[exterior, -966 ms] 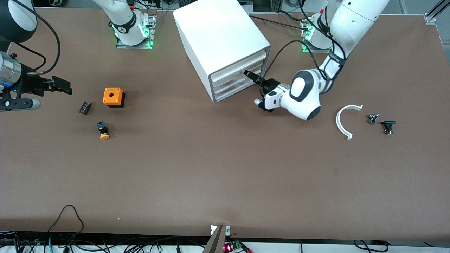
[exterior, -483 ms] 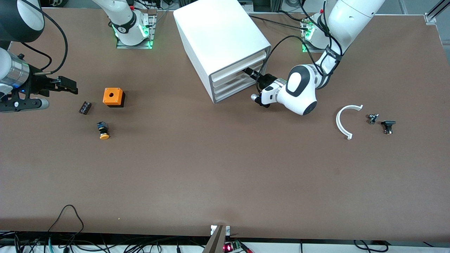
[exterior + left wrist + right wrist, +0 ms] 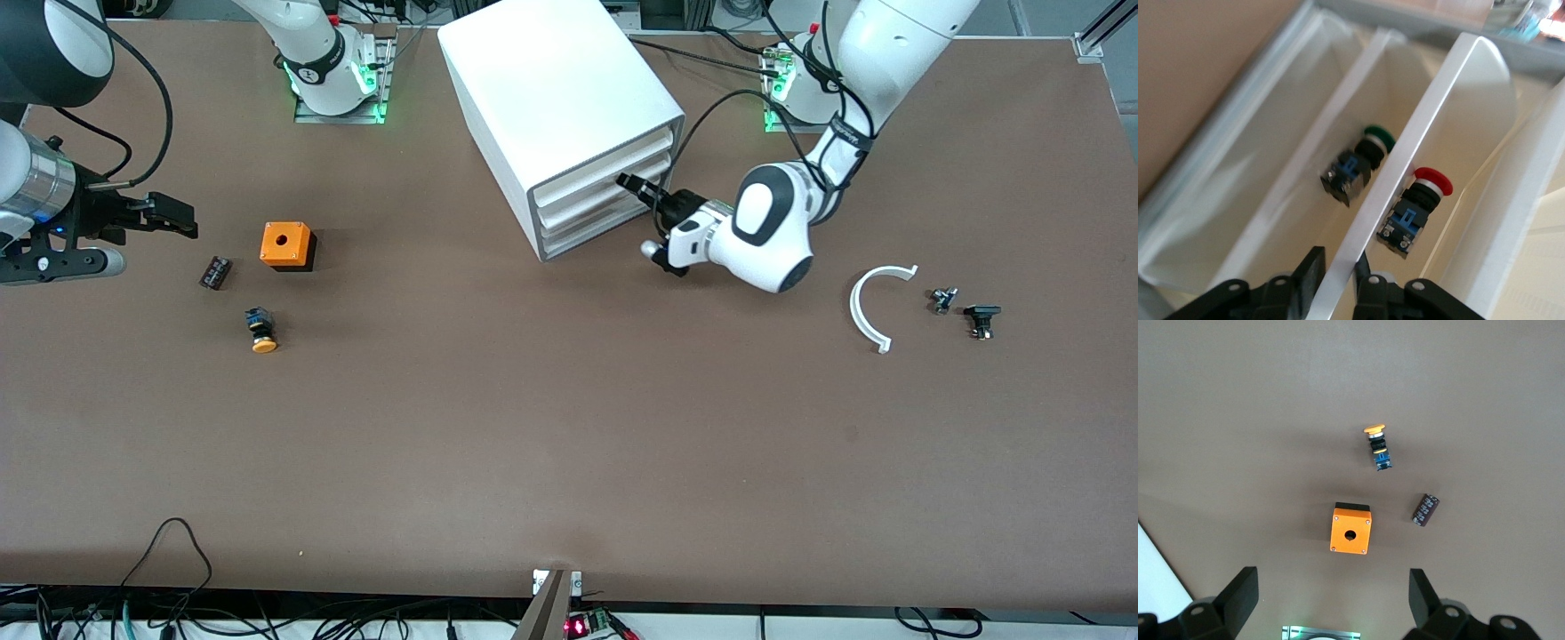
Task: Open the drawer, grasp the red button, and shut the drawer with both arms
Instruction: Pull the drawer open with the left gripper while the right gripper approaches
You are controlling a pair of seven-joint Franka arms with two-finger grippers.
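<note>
While my left claw (image 3: 1338,293) pinches the drawer (image 3: 1418,153) front's thin, stiff, slick lip (light pull suffices), the red button (image 3: 1415,210) lies inside; my right claw (image 3: 1331,597) waits wide, empty.

White arms (image 3: 769,227), dark joint bands, black cables, black pincers

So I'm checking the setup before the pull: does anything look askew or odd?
The cabinet sits skewed, its front turned toward the left arm's end rather than square to the table. Otherwise nothing stands out: the left tool is shut on a drawer front, the red button lies inside, and the right tool waits open.
</note>
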